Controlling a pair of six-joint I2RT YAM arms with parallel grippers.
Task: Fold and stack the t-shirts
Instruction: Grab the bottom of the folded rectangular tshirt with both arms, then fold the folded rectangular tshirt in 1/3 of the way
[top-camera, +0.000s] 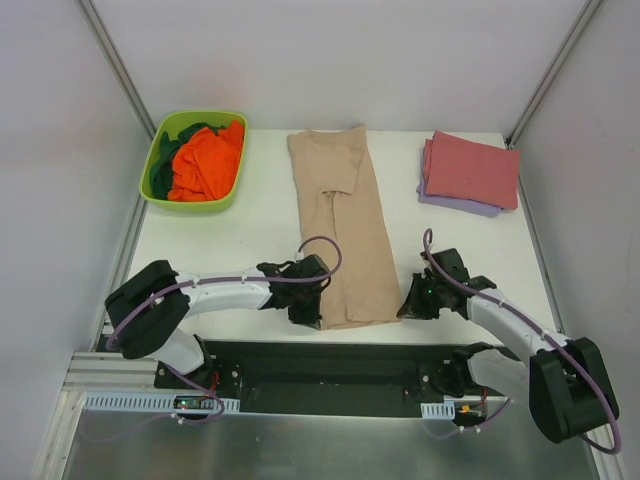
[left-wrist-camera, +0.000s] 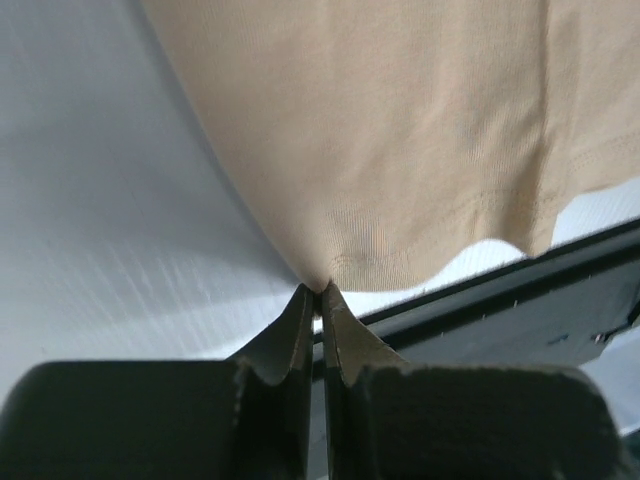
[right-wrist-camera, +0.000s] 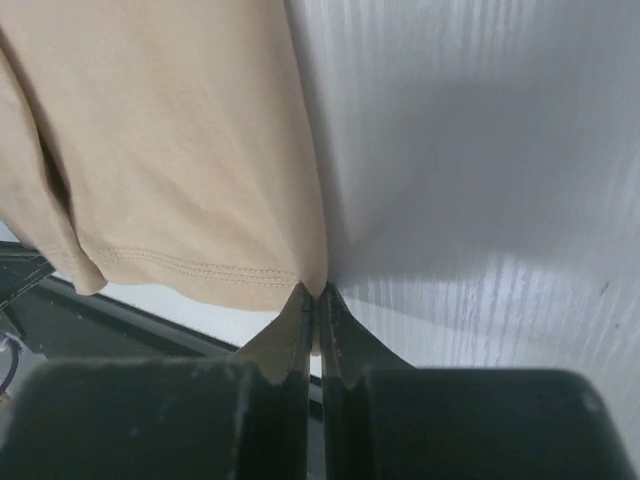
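A tan-beige t-shirt (top-camera: 340, 225) lies folded into a long strip down the middle of the table. My left gripper (top-camera: 310, 305) is shut on its near left hem corner (left-wrist-camera: 322, 283). My right gripper (top-camera: 408, 303) is shut on its near right hem corner (right-wrist-camera: 316, 286). A folded dusty red t-shirt (top-camera: 472, 168) lies on a folded lavender t-shirt (top-camera: 452, 202) at the back right. A bright orange t-shirt (top-camera: 205, 162) and a dark green t-shirt (top-camera: 165, 165) lie crumpled in the lime-green tub (top-camera: 187, 205) at the back left.
The table's near edge and a black base plate (top-camera: 330, 370) run just below the shirt's hem. Grey walls close in the table on both sides and at the back.
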